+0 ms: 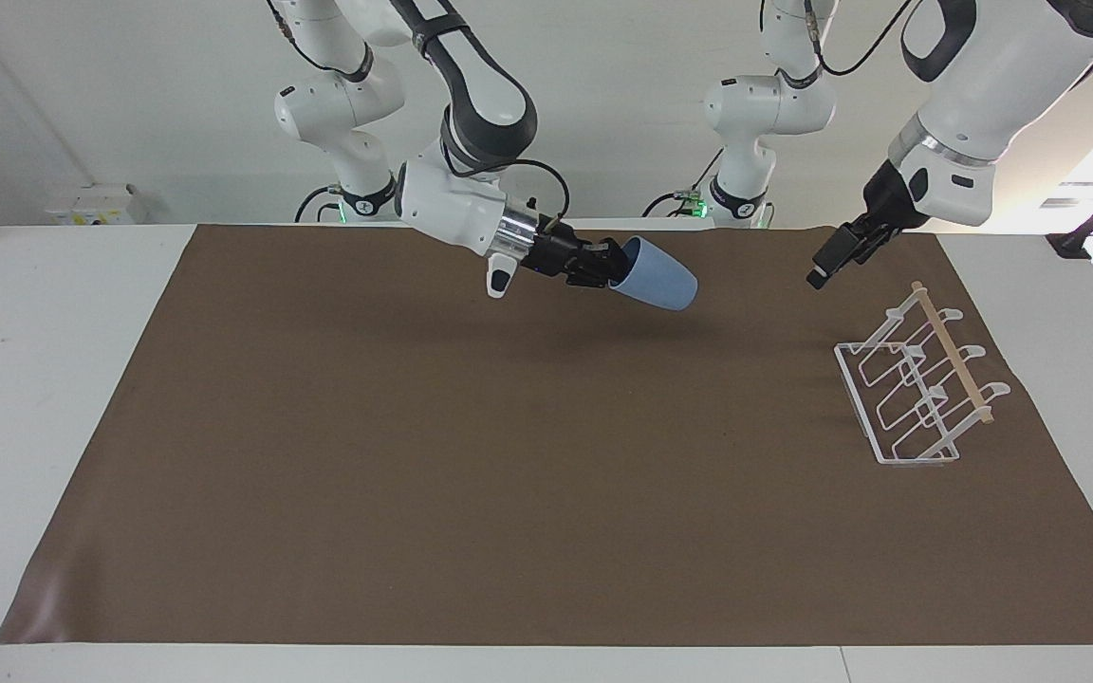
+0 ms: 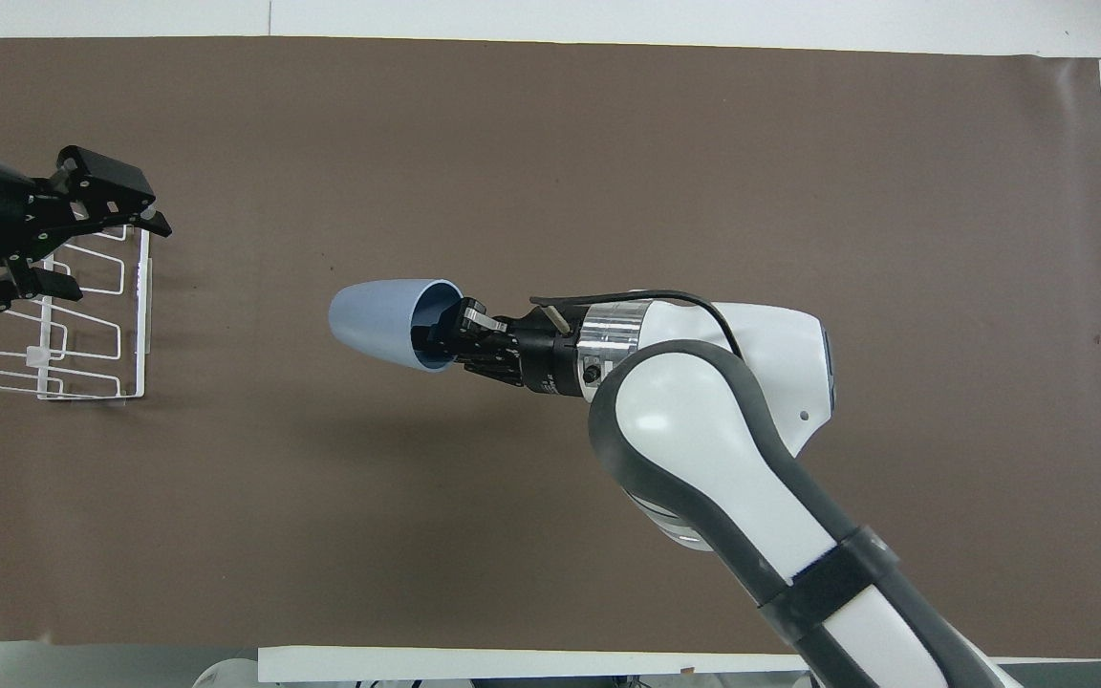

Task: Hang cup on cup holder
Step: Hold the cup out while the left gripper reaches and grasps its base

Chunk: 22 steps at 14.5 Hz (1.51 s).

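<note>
Cup [image 1: 657, 282] in transit, held aloft over the mat [image 1: 471, 493] by the right gripper [image 1: 603, 265].

Right gripper pinches the cup's rim, one finger inside; cup lies on its side, base pointing toward the holder [image 1: 918, 386], which stands well apart at the left arm's end. Left gripper [image 1: 824, 269], spread and empty, hangs over the mat beside the holder, the nearer of the two.
</note>
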Each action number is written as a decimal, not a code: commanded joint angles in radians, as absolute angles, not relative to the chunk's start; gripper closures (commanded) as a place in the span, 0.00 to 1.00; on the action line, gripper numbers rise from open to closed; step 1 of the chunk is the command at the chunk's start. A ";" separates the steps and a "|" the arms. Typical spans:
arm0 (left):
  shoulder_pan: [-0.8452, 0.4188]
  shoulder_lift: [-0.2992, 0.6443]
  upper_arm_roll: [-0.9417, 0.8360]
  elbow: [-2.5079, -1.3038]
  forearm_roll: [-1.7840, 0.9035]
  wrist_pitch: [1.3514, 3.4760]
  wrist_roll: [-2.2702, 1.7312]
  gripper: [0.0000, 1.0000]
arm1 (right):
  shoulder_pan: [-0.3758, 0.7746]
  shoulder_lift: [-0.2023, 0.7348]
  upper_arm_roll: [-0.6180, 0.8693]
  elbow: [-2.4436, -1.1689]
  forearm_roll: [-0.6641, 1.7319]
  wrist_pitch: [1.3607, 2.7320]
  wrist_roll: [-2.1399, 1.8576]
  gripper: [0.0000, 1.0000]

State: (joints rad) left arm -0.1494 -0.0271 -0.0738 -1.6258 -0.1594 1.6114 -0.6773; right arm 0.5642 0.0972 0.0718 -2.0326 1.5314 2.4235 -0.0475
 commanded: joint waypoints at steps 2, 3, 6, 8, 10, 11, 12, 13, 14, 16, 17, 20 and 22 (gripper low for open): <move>-0.176 -0.057 -0.069 -1.672 -0.144 1.629 -0.712 0.00 | 0.566 0.097 0.071 -2.031 1.554 2.439 -0.035 1.00; -0.181 -0.064 -0.074 -1.684 -0.144 1.638 -0.797 0.00 | 0.566 0.097 0.071 -2.031 1.554 2.438 -0.029 1.00; -0.247 -0.067 -0.080 -1.695 -0.144 1.655 -1.075 0.00 | 0.568 0.097 0.071 -2.029 1.554 2.437 -0.025 1.00; -0.287 -0.083 -0.080 -1.715 -0.159 1.644 -1.170 0.00 | 0.571 0.097 0.071 -2.028 1.554 2.437 0.001 1.00; -0.314 -0.109 -0.081 -1.765 -0.204 1.660 -1.378 0.00 | 0.580 0.100 0.071 -2.026 1.555 2.437 0.018 1.00; -0.313 -0.120 -0.081 -1.784 -0.245 1.660 -1.438 0.00 | 0.580 0.100 0.071 -2.020 1.555 2.437 0.028 1.00; -0.311 -0.124 -0.081 -1.795 -0.289 1.660 -1.475 0.00 | 0.581 0.101 0.071 -2.016 1.554 2.436 0.043 1.00; -0.304 -0.130 -0.080 -1.805 -0.320 1.664 -1.488 0.00 | 0.594 0.101 0.071 -2.014 1.554 2.437 0.052 1.00; -0.298 -0.135 -0.078 -1.819 -0.374 1.678 -1.512 0.00 | 0.604 0.101 0.071 -2.014 1.554 2.437 0.052 1.00; -0.278 -0.127 -0.080 -1.827 -0.457 1.695 -1.552 0.00 | 0.606 0.101 0.071 -2.014 1.555 2.437 0.054 1.00; -0.279 -0.120 -0.080 -1.828 -0.478 1.704 -1.552 0.00 | 0.606 0.101 0.071 -2.014 1.554 2.437 0.054 1.00; -0.310 -0.110 -0.080 -1.867 -0.485 1.773 -1.555 0.00 | 0.606 0.103 0.071 -2.014 1.555 2.437 0.054 1.00; -0.327 -0.109 -0.081 -1.890 -0.485 1.808 -1.555 0.00 | 0.606 0.101 0.071 -2.014 1.554 2.437 0.054 1.00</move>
State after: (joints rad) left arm -0.3016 -0.0936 -0.0845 -1.8452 -0.4676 1.7569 -1.5379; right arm 0.6049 0.0985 0.0695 -2.0235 1.5320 2.4243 0.0478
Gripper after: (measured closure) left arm 0.000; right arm 0.952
